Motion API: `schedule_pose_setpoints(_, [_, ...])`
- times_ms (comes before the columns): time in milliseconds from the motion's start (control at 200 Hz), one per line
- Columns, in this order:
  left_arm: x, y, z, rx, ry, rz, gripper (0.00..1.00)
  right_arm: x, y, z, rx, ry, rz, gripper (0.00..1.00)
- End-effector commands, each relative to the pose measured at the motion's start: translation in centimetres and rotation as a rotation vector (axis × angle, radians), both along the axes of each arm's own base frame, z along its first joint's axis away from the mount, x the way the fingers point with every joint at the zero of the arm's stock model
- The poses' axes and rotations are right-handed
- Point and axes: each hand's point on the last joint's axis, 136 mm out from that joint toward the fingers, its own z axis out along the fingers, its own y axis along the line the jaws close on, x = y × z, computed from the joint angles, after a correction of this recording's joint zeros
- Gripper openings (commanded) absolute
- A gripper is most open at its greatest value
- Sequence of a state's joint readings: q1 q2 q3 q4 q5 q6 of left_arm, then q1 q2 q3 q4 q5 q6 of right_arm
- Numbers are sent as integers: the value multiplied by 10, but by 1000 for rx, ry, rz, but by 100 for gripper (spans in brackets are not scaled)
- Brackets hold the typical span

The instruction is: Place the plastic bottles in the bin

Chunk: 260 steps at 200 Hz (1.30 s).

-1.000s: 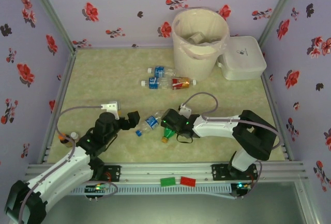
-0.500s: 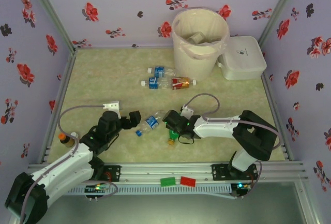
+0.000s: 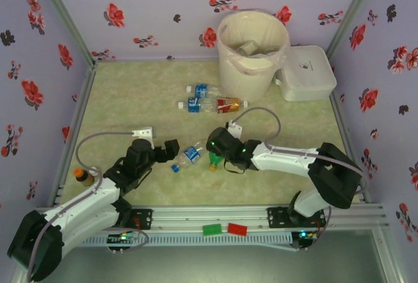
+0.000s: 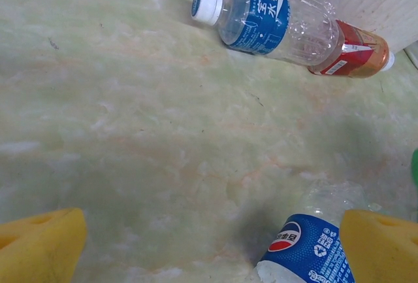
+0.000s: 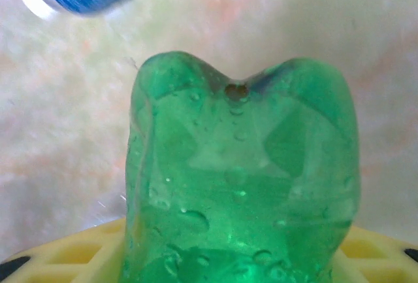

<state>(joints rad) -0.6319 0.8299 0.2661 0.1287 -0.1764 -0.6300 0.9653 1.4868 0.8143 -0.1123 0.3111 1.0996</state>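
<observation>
The green bottle (image 5: pixel 241 185) is pinched between the yellow pads of my right tool (image 3: pixel 219 153) near the middle of the bench (image 3: pixel 130 93), well short of the bin (image 3: pixel 243 80) at the far wall. I judge the hold risky: the plastic looks thin and is beaded with droplets, so it may squash, and a quick swing could let it twist or pop free. The bin stands tall, so a low carry could knock its wall or snag the pinkish liner. The Pepsi bottle (image 4: pixel 307 250) lies just beside, at the spread pads of my left tool (image 4: pixel 209 249), so my two arms could clash if both move at once. A cluster of three bottles (image 3: pixel 210 104) lies near the bin's foot. The bench is pale green, marbled and smooth, so I expect a dropped bottle to roll. Lilac flowered walls (image 3: pixel 130 8) close it in on three sides.
</observation>
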Motion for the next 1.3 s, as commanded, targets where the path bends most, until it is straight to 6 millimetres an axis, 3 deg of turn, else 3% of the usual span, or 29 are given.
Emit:
schedule_pose_setpoints(0, [10, -3, 19, -34, -52, 18, 100, 32, 9, 58, 71, -140, 57, 52])
schedule_pose_setpoints(425, [9, -2, 15, -17, -40, 15, 100, 118, -16, 238, 39, -520, 121, 50])
schedule_pose_setpoints(525, [8, -1, 13, -11, -31, 14, 100, 138, -30, 279, 59, -606, 84, 49])
schedule_pose_setpoints(695, [6, -1, 10, -4, -18, 10, 100, 181, -60, 324, 57, -658, -1, 49])
schedule_pose_setpoints(820, [2, -1, 5, -4, 6, 2, 100, 215, -84, 338, 41, -690, -75, 48])
schedule_pose_setpoints(960, [-3, -3, 0, -5, 35, -18, 100, 252, -109, 337, -3, -694, -152, 47])
schedule_pose_setpoints(985, [-4, -3, 0, -6, 40, -21, 100, 258, -111, 335, -14, -697, -157, 48])
schedule_pose_setpoints(1005, [0, -6, 11, -20, 23, -24, 100, 262, -113, 334, -25, -700, -159, 47])
schedule_pose_setpoints(1150, [-6, -6, 9, -15, 44, -40, 100, 290, -121, 319, -94, -676, -176, 47])
schedule_pose_setpoints(1295, [-8, -5, 12, -12, 43, -43, 100, 314, -115, 295, -107, -627, -150, 49])
